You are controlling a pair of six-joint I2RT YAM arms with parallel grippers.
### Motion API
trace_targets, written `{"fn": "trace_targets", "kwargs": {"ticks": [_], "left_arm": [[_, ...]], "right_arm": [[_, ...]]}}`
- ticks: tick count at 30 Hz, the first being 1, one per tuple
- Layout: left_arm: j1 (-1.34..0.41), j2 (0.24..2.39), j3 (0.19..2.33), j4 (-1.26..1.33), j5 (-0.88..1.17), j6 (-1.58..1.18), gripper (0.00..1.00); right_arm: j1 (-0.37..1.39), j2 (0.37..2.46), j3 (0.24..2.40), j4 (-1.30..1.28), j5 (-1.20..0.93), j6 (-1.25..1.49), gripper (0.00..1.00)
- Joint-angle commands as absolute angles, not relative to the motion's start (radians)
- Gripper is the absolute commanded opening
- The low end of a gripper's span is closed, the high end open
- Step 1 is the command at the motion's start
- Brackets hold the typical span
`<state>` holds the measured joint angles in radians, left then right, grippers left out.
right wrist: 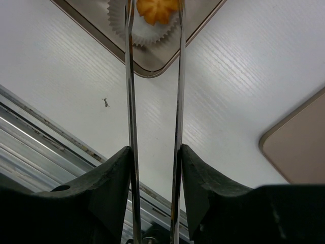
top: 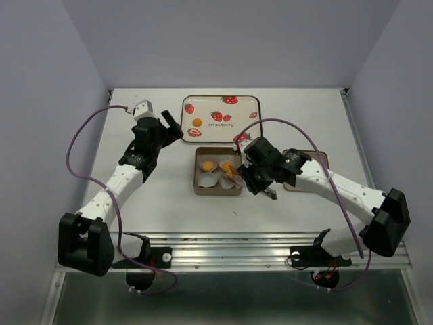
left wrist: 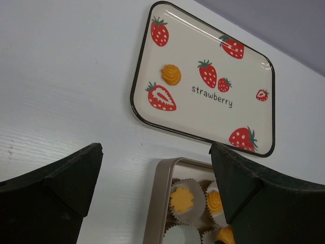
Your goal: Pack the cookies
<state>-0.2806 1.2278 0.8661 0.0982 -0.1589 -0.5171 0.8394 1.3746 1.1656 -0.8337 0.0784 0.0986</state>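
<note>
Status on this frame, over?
Left gripper open, empty. Right gripper shut on tweezers, tips astride a cookie over the tin. One loose cookie on the tray. Nothing blocking.

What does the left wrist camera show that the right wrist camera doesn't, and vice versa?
Only the left wrist: the strawberry tray with one cookie on it, framed by the open left hand. Only the right wrist: metal tongs gripped in the right hand, a brown lid, the table's rail. Both: the brown tin, with a cookie in a paper cup.
</note>
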Motion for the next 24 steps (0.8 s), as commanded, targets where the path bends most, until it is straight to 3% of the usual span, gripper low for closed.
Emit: {"fn": "trace_targets", "kwargs": {"ticks": [1,8,24], "left_arm": [[-0.287,1.195,0.887,0.110,-0.182,-0.506,0.99],[-0.287,1.190,0.891,0.109,-0.193,-0.500,0.99],[-0.287,1.213,0.933,0.104,-0.212,-0.480,0.99]], "right_arm": [[0.847,1.371,1.180,-0.821,0.083,0.089,0.49],[0.847,1.347,1.196,-0.831,0.084,0.090,0.52],[0.847,1.331,1.354,-0.761,0.069,0.042,0.48]]}}
